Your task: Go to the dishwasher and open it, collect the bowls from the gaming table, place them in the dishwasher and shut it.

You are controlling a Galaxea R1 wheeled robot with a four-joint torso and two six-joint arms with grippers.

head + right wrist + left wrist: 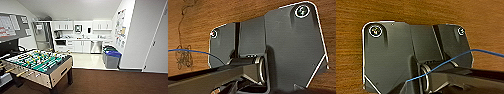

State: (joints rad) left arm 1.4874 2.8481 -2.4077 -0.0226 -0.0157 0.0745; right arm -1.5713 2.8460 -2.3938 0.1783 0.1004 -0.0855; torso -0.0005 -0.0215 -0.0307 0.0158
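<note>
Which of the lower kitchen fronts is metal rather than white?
The dishwasher, right of the white cabinet doors and just left of the bins; its front is brushed steel.

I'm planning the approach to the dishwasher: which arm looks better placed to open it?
Neither yet, by these pictures. The dishwasher stands far off in the kitchen, beyond the carpet, slightly right of centre in the head view. Both wrist views face brown wood grain. If the robot drives straight on, the right arm would probably be nearer.

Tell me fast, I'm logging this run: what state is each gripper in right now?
Left gripper: cannot be told; its fingers are not visible.
Right gripper: cannot be told, for the same reason.
</note>
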